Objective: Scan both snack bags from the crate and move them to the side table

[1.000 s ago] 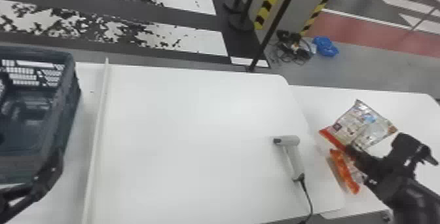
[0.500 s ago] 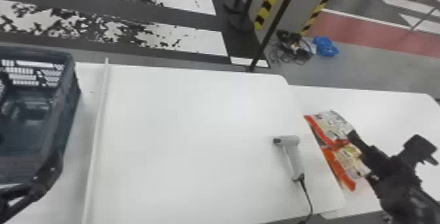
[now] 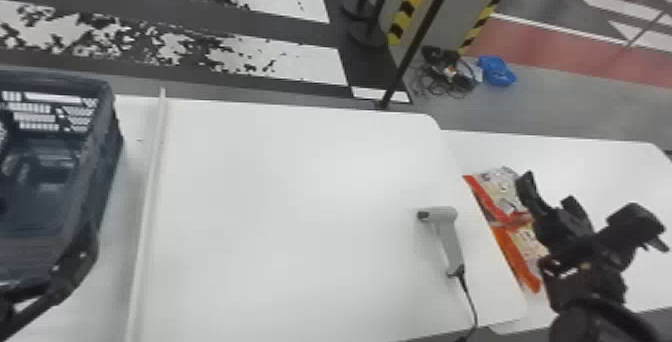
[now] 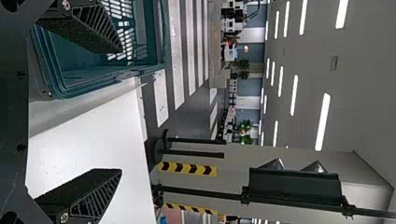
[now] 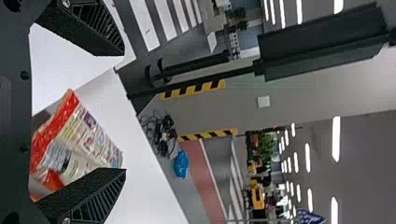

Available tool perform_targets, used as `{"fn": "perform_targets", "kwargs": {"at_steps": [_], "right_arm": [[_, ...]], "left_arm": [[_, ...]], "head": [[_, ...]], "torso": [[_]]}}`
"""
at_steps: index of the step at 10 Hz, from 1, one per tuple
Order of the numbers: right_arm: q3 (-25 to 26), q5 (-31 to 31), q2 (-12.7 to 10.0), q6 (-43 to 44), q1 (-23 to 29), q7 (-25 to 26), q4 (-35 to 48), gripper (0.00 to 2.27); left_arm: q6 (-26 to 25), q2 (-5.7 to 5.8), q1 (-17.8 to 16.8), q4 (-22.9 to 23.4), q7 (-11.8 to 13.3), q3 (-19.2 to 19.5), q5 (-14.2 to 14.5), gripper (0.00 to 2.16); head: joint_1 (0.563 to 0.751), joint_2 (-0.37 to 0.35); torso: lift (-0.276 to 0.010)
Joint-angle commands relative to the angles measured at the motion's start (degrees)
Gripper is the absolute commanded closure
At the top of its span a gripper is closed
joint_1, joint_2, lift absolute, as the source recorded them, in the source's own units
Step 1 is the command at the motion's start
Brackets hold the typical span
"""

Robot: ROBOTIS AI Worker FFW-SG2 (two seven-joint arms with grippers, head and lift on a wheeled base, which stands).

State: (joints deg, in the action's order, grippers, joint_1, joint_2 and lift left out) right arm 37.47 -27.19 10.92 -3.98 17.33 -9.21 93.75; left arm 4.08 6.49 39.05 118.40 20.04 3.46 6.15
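Showing red bands, printed snack bags (image 3: 502,191) lie together — right end effector (image 3: 549,195) open.

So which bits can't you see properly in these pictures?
- Head view: the right-hand ends of both snack bags, hidden behind the right tool.
- Head view: the crate's left side, cut off by the left edge.
- Head view: where the scanner's cord ends, cut off by the bottom edge.
- Left wrist view: part of the crate, behind the left tool.
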Motion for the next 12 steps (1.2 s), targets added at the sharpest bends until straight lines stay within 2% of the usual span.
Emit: {"fn": "perform_targets", "kwargs": {"at_steps": [1, 2, 4, 5, 6, 7, 9, 12], "right_arm": [[-8.1, 3.1, -3.0, 8.9, 6.1, 1.7, 7.5, 0.04], [-12.6, 6.7, -4.9, 13.2, 8.5, 3.0, 10.5, 0.04], [-18.0, 10.2, -8.1, 13.3, 10.8, 3.1, 13.6, 0.04], [-20.5, 11.5, -9.2, 13.5, 11.9, 3.1, 14.3, 0.04], [-23.1, 13.4, -9.8, 14.6, 13.2, 3.8, 14.4, 0.04], [-25.6, 16.4, -10.4, 16.3, 14.1, 4.8, 14.4, 0.04], [-29.5, 20.4, -11.0, 17.2, 15.8, 5.6, 14.4, 0.04], [-32.7, 22.2, -11.0, 17.0, 18.1, 6.8, 14.5, 0.04]], "left_arm": [[0.0, -0.33, 0.1, 0.2, 0.0, 0.0, 0.0, 0.08], [0.0, -0.33, 0.4, 0.3, 0.0, 0.0, 0.0, 0.08], [0.0, -0.51, 0.6, 0.6, -0.7, 0.1, 0.0, 0.08], [0.0, -0.51, 0.8, 0.6, -3.1, -0.3, 0.0, 0.08], [-0.2, -0.51, 0.8, 0.6, -5.4, -0.8, 0.0, 0.08], [-0.3, -0.51, 0.8, 0.6, -6.5, -1.3, -0.1, 0.08], [-0.3, -0.51, 1.1, 0.6, -8.1, -1.5, 0.4, 0.08], [-0.3, -0.42, 1.1, 0.6, -9.7, -2.2, 0.5, 0.08]], "head": [[0.695, -0.350], [0.695, -0.350], [0.695, -0.350], [0.695, -0.342], [0.695, -0.290], [0.695, -0.245], [0.695, -0.193], [0.695, -0.109]], "torso": [[-0.075], [-0.075], [-0.075], [-0.075], [-0.075], [-0.075], [-0.075], [-0.075]]}}
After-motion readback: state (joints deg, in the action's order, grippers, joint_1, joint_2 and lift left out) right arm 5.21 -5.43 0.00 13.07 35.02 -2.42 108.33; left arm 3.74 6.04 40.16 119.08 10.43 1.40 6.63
